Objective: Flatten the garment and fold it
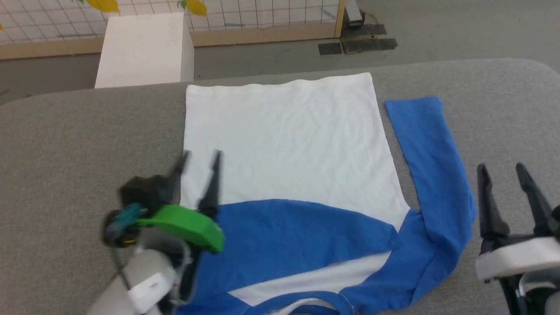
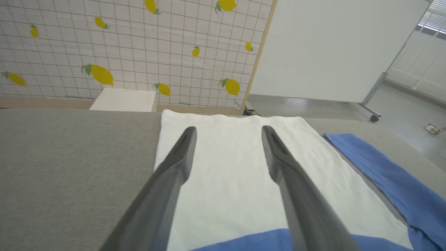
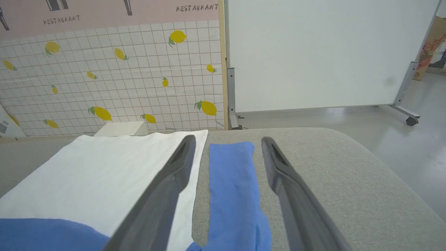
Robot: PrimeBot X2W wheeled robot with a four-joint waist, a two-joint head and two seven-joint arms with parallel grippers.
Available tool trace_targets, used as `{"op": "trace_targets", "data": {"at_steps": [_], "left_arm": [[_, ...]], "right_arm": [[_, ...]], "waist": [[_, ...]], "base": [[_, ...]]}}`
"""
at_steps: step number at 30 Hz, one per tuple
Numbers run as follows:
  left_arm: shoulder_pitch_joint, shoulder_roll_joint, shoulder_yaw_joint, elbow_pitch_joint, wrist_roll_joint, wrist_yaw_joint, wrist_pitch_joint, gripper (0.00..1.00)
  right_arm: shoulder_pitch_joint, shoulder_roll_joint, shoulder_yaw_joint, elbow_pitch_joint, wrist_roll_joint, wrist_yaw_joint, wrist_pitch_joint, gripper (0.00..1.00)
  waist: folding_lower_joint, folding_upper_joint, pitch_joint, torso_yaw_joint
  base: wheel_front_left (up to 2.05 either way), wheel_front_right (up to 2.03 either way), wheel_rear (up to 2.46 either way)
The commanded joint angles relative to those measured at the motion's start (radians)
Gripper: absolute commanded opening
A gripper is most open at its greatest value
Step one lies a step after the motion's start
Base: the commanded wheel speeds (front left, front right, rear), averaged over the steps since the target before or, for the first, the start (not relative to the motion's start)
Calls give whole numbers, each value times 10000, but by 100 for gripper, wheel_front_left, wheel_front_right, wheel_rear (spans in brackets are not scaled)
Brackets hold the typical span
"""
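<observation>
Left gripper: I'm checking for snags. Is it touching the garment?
No. In the head view the open left gripper overlaps the garment but is blurred; the left wrist view shows the fingers raised above the cloth.

I note my left gripper (image 1: pixel 201 154) at lower left, fingers spread wide and pointing forward, slightly tilted right. Its pale left forearm (image 1: pixel 131 284) rises from the bottom edge. My right gripper (image 1: pixel 501 167) stands lower right, jaws equally wide.

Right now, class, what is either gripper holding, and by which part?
Nothing is held: the left gripper and the right gripper both stand open, neither pinching the garment.
</observation>
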Motion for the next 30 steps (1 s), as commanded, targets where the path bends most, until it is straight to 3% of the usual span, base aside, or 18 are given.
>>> {"op": "trace_targets", "data": {"at_steps": [1, 6, 10, 21, 30], "left_arm": [[198, 250, 384, -65, 135, 162, -400, 100], [497, 679, 1733, -296, 638, 394, -908, 100], [602, 361, 2901, -896, 1292, 381, -929, 100], [229, -963, 4211, -1225, 2563, -672, -933, 100], [59, -1763, 4826, -1110, 3227, -1321, -934, 100]], "right_arm": [[-495, -115, -101, 168, -28, -15, 111, 100], [-2054, -700, -263, 1243, -91, -15, 827, 100], [-3557, -1147, -116, 2450, 60, -15, 1699, 100], [-7344, -2004, 730, 6105, 148, -15, 3365, 100], [-8704, -2401, 1309, 7858, -91, -15, 4851, 100]], "waist": [[0, 0, 354, 168], [0, 0, 1145, 344], [0, 0, 1824, 556], [0, 0, 3536, 1331], [0, 0, 4044, 1675]], "base": [[0, 0, 0], [0, 0, 0], [0, 0, 0], [0, 0, 0], [0, 0, 0]]}}
